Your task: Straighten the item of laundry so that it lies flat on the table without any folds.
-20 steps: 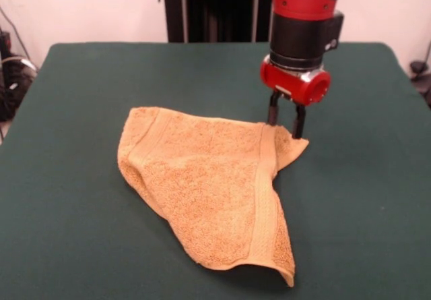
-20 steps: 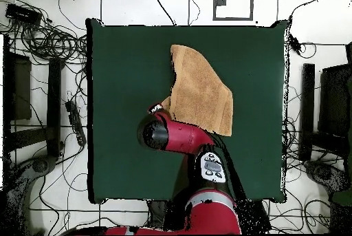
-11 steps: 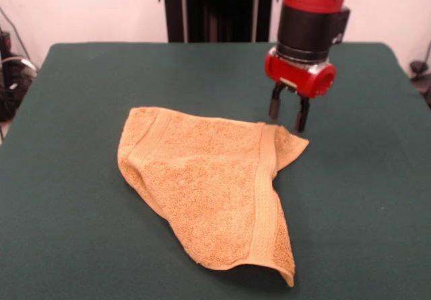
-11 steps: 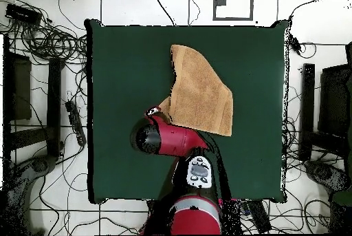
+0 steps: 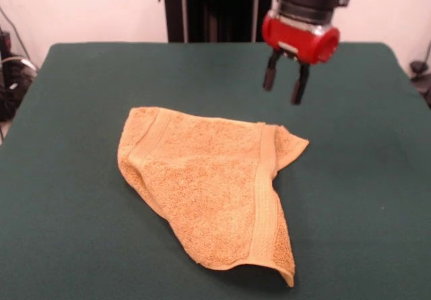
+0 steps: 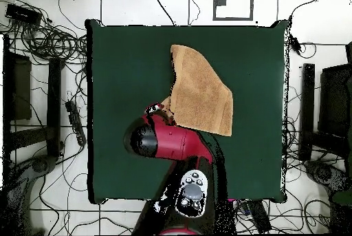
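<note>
— Fingers (image 5: 283, 87)?
— Spread, gripping nothing, hanging above the counter (image 5: 81, 77) beyond the towel's far right corner.
— Towel (image 5: 212, 189)?
— Orange-tan, mid-counter, rumpled, one side folded over.

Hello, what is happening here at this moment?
A red robot arm is working on a towel that lies on a green table. The end effector hangs open above the table, just past the towel's far corner, and holds nothing. The towel is not flat yet: it lies in a rough triangle, with part of it folded over along the striped band.
</note>
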Robot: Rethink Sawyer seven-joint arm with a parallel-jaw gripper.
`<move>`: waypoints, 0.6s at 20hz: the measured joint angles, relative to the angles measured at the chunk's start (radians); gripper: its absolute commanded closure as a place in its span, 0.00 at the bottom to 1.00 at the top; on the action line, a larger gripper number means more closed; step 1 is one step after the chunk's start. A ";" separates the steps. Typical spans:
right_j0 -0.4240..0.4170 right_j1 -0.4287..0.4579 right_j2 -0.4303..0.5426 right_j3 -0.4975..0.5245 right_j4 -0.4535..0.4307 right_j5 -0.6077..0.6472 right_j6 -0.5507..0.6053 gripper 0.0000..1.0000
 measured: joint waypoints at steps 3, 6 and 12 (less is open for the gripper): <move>0.017 0.016 -0.081 -0.042 -0.011 -0.006 0.000 0.00; 0.017 0.050 -0.138 -0.083 -0.014 -0.037 0.000 0.00; 0.013 0.137 -0.197 -0.148 -0.014 -0.141 0.000 0.00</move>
